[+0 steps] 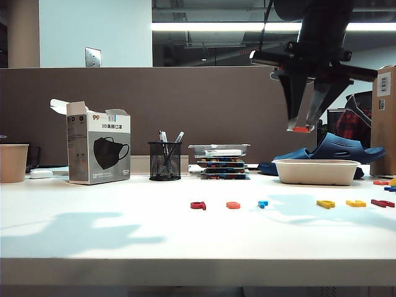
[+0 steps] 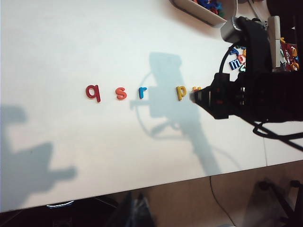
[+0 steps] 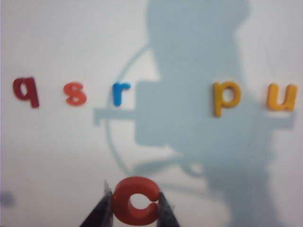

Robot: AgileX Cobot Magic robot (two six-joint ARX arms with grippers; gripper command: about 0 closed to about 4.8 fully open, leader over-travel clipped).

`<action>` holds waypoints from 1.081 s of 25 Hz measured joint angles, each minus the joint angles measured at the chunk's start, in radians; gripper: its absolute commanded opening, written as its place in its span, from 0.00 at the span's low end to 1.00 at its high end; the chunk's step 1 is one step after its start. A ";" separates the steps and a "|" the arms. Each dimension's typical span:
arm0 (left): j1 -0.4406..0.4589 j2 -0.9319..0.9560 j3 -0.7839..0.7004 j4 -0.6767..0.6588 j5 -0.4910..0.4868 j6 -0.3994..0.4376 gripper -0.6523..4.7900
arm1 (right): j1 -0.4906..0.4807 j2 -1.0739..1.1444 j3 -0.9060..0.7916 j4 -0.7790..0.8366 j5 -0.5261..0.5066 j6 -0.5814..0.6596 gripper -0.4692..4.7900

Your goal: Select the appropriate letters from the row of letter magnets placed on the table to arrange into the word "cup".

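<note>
Orange-red "c" (image 3: 136,200) is being pinched by its outer edges in the right pincer (image 3: 136,208), hanging high above the desk (image 1: 124,216); such a thin hold is risking a slip or twist. Yellow "p" (image 3: 226,97) and "u" (image 3: 281,96) are lying below. The left pincer is showing closed.

An office or lab workspace is indicated: a white table (image 1: 93,229) is backed by a brown partition (image 1: 204,105), with a mesh pen holder (image 1: 164,161) and mask box (image 1: 98,148) at centre left, and ceiling strip lighting (image 1: 216,27) seen at top.
</note>
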 measured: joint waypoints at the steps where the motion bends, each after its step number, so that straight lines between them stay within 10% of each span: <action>1: 0.000 0.000 0.000 0.000 0.000 0.000 0.11 | 0.012 -0.008 -0.003 -0.008 0.001 0.006 0.27; 27: 0.000 0.000 0.000 0.000 0.000 0.000 0.11 | 0.206 -0.050 -0.451 0.380 0.025 0.169 0.27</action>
